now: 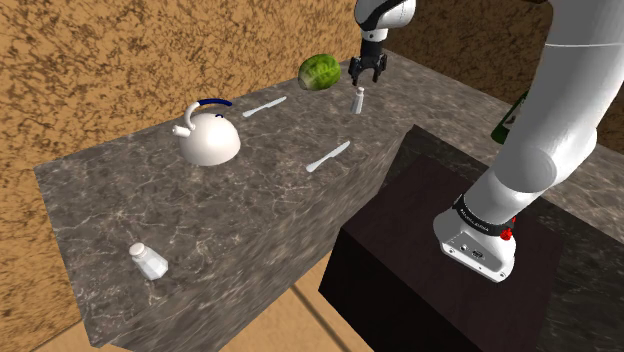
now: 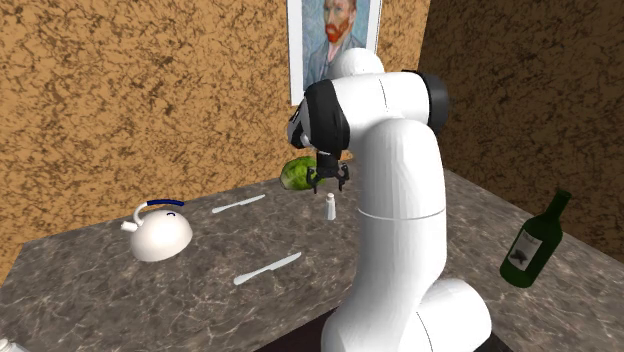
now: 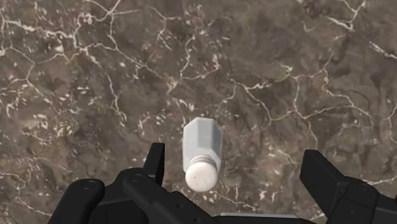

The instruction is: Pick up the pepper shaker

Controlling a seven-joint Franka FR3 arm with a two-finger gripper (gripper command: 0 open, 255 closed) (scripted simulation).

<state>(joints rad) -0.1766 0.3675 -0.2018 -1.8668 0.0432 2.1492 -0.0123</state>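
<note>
Spanning the scene, the dark marble-patterned counter carries everything. The white arm reaches over its far end, near a green melon. The gripper hangs directly above the shaker, fingers spread apart and touching nothing. The shaker stands upright on the counter, near the melon but apart from it. In the wrist view it sits between the fingers, closer to one than the other. Judged handling: small, light, rigid, with smooth faceted sides likely to slip; tall and narrow, so easily toppled. Take hold on the flat-sided body below the rounded cap, centred, pressing opposite faces with moderate force.
</note>
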